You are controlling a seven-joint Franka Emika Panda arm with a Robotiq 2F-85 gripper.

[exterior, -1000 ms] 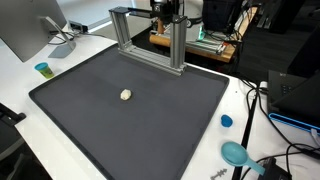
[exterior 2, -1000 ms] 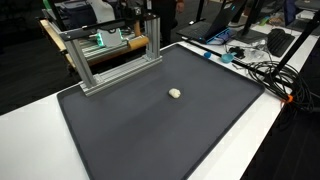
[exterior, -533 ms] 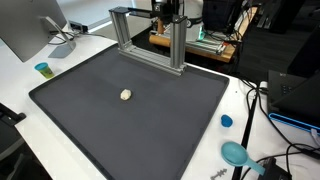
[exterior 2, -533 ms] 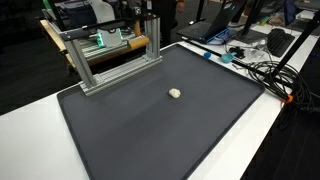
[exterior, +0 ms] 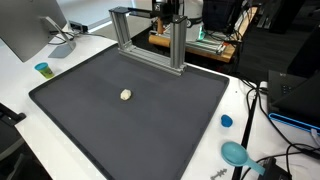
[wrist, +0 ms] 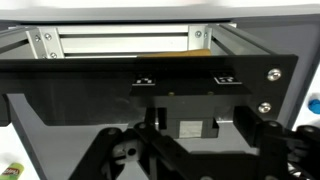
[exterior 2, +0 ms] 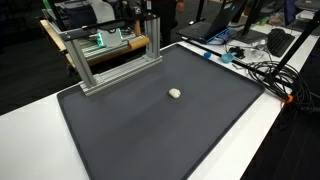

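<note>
My gripper (wrist: 190, 150) shows in the wrist view as dark finger links spread wide apart at the bottom of the picture, with a black block between them. It sits high at the back of the table, behind an aluminium frame (exterior: 146, 38) (exterior 2: 150, 12), and shows only at the top edge of one exterior view (exterior: 168, 12). The wrist view faces that frame (wrist: 120, 42) and a black plate with screws (wrist: 150, 75). A small cream lump (exterior: 125, 95) lies alone near the middle of the black mat (exterior: 150, 130), far from the gripper. It also shows in an exterior view (exterior 2: 175, 93).
A monitor (exterior: 25, 30) and a small yellow-green tub with a blue lid (exterior: 43, 69) stand beside the mat. A blue cap (exterior: 226, 121) and a teal round thing (exterior: 234, 153) lie on the white table edge. Cables (exterior 2: 265, 70) and a laptop (exterior 2: 215, 30) lie beside the mat.
</note>
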